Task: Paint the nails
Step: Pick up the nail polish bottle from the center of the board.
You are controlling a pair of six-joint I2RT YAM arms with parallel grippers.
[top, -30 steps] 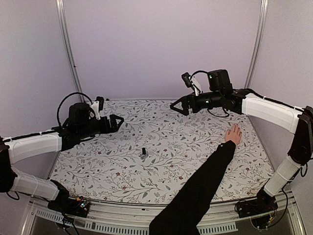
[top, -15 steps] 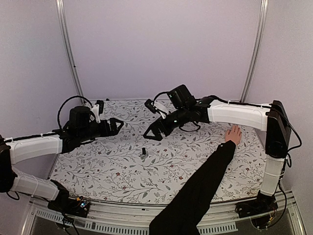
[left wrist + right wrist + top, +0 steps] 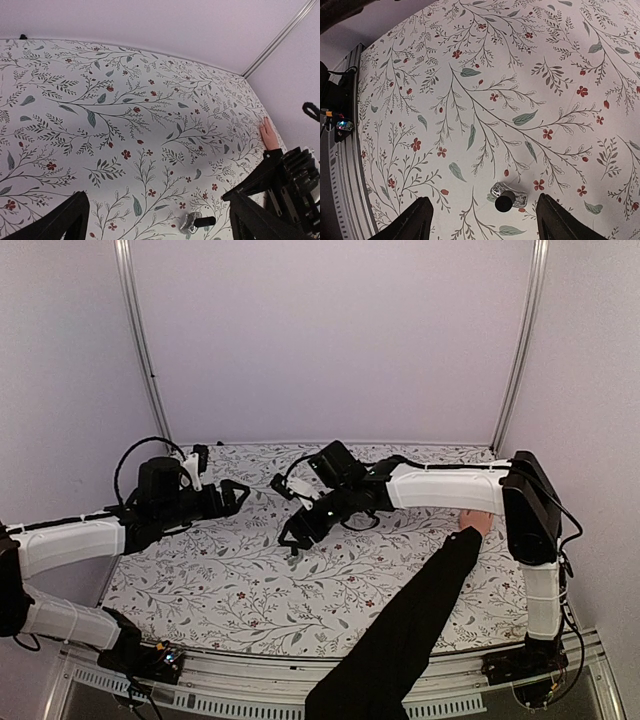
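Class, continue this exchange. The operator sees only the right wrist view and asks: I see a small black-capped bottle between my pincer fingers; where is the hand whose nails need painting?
Observer: The hand lies flat at the table's right side, apart from the bottle.
Operator: Where is the left arm?
Observer: The left pincer hangs open over the table's left part.
Operator: How does the hand come in?
Observer: A black sleeve runs from it to the near edge.

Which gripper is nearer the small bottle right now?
Right. The right gripper hangs just above the bottle, jaws open; the left gripper is off to its left, further back.
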